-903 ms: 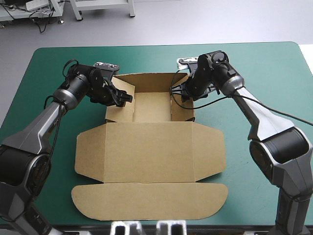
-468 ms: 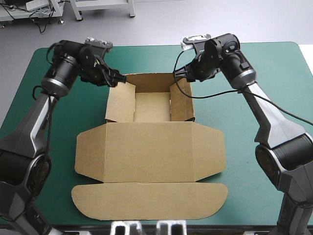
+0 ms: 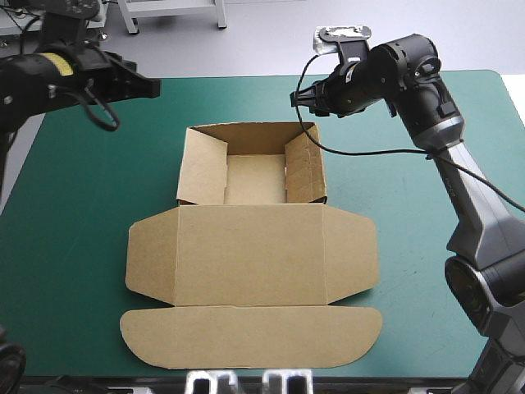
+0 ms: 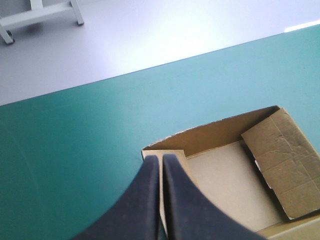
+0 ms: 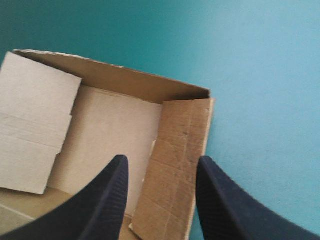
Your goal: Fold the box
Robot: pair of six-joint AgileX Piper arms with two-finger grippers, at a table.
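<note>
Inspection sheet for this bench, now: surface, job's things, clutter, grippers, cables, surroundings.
Surface: teal-green cover, smooth and flat.
Job's things: brown box, an open tray with walls up at the far end, lid flat toward the near edge.
Clutter: nothing seen.
Grippers: left gripper shut, empty, above the table off the tray's far left corner; right gripper open, empty, above the tray's far right corner.
Cables: black ones along the arms, one looping out beside the right gripper.
Surroundings: grey floor and a white metal rack beyond the table's far edge.
</note>
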